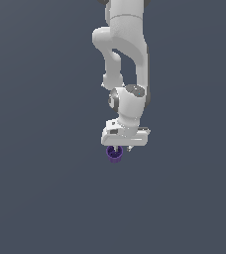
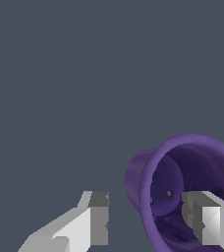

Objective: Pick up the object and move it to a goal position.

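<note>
Plain background only
A flat, featureless dark slate-grey worktop (image 1: 40, 198) fills both views, evenly lit, without markings or edges.

place: simulated scene | evidence: flat, featureless grey-blue backdrop (image 1: 35, 198); untextured rendered white arm (image 1: 127, 44)

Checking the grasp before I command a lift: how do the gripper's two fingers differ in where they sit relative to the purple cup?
In the wrist view, one finger stands outside the purple cup, with a gap to its wall. The other finger reaches inside the cup's hollow mouth. So the gripper straddles one wall, not the whole cup. Whether the inner finger touches the wall is unclear. Both fingers are white and blocky.
</note>
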### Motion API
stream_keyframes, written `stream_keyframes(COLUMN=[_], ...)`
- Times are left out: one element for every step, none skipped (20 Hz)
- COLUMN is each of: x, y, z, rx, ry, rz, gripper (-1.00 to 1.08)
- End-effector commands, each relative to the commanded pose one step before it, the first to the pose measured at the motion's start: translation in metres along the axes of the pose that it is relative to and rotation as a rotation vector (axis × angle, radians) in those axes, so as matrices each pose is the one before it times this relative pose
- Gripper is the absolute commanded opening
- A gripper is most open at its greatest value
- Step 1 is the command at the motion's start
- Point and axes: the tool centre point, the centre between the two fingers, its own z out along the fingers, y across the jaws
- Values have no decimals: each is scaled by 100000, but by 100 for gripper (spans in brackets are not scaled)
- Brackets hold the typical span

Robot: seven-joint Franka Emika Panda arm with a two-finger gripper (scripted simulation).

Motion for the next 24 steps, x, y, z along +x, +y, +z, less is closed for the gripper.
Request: stream_keyframes(x=[10,-2,0,0,0,0,0,0,0,0,0,0,-3,22,66,111,155,199,243,288,332,377,422,464], y=[-6,0,0,0,0,0,0,0,0,0,0,0,2,5,15,25,35,45,55,65,74,81,93,101], z=[364,28,0,0,0,0,0,0,0,0,0,0,-17,-16,-48,-81,-113,-146,-178,-211,-243,-276,-306,-335], rx=[12,0,0,0,0,0,0,0,0,0,0,0,0,0,0,0,0,0,0,0,0,69,0,0], ry=[118,0,0,0,0,0,0,0,0,0,0,0,0,0,0,0,0,0,0,0,0,3,0,0], rz=[-12,0,0,0,0,0,0,0,0,0,0,0,0,0,0,0,0,0,0,0,0,5,0,0], gripper=[28,28,-100,-100,-100,-100,-100,-100,-100,-100,-100,-100,-100,-100,-100,-100,-100,-100,-100,-100,-100,-100,-100,-100])
